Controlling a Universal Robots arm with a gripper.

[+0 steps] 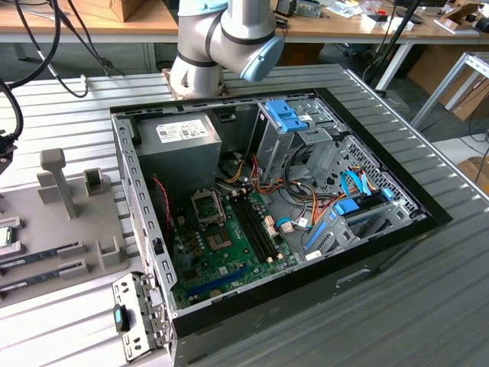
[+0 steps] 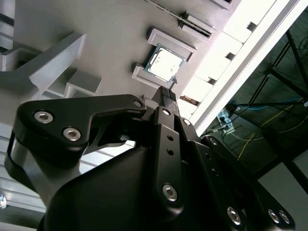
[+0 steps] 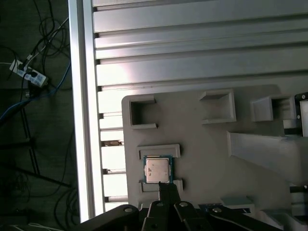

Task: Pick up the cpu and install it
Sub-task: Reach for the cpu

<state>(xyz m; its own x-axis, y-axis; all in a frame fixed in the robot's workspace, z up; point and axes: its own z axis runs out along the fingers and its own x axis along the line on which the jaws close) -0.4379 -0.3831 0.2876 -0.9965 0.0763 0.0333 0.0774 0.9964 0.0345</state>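
Cpu (image 3: pixel 157 169) lies flat in a shallow square nest of the matte grey fixture plate (image 3: pixel 202 139). Its top is silver-grey metal with a thin green rim. The plate rests on the ribbed aluminium table (image 3: pixel 192 48).

Gripper (image 2: pixel 166 91) is black, with bolted link arms. Its jaws look drawn together tip to tip with nothing between them. The tips hang above the cpu's edge, not touching it.

In the exterior view, the open steel computer case (image 1: pixel 137 176) shows a green motherboard (image 1: pixel 229 245).
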